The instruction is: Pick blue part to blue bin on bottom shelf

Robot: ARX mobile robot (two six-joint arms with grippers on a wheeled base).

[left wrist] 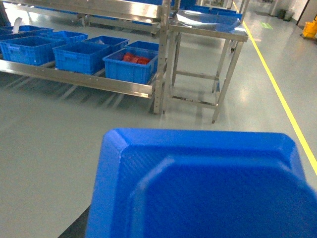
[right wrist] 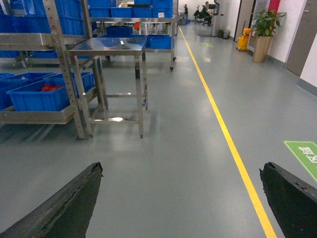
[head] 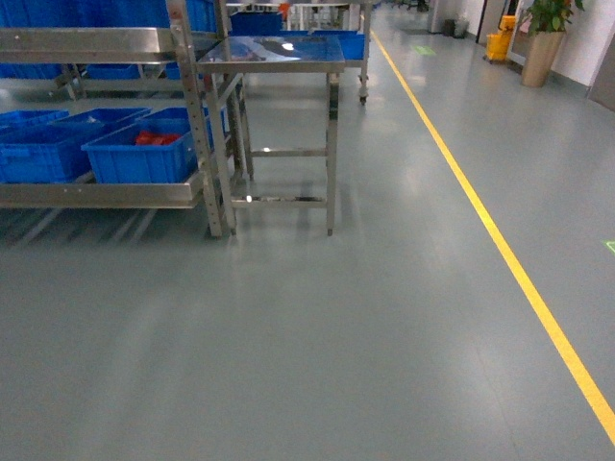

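Blue part [left wrist: 203, 186]: fills the lower half of the left wrist view, a blue moulded piece with bevelled corners and a raised rim, right under that camera; neither the head view nor the right wrist view shows it.
Left claw: its fingers are hidden behind the blue part, so I cannot tell whether it is spread or pinching.
Right claw [right wrist: 181, 203]: spread wide, one dark finger [right wrist: 69, 203] at lower left and the other at lower right of its view, bare grey floor [right wrist: 178, 168] between them, holding nothing.
Bottom shelf [head: 96, 195]: left of the head view, a steel rack with blue bins in a row.
Blue bin [head: 142, 152]: the end one nearest the rack post, with red pieces [head: 157, 139] inside; the left wrist view shows the same bin at upper middle.
Other bins: contents cannot be made out.
Counter [head: 274, 53]: steel, just beside the rack, upper middle of the head view.
Right wrist view: a green floor mark [right wrist: 303, 153] at the right edge and a potted plant [right wrist: 265, 25] at upper right.
Yellow line [head: 500, 240]: runs diagonally down the right of the head view.
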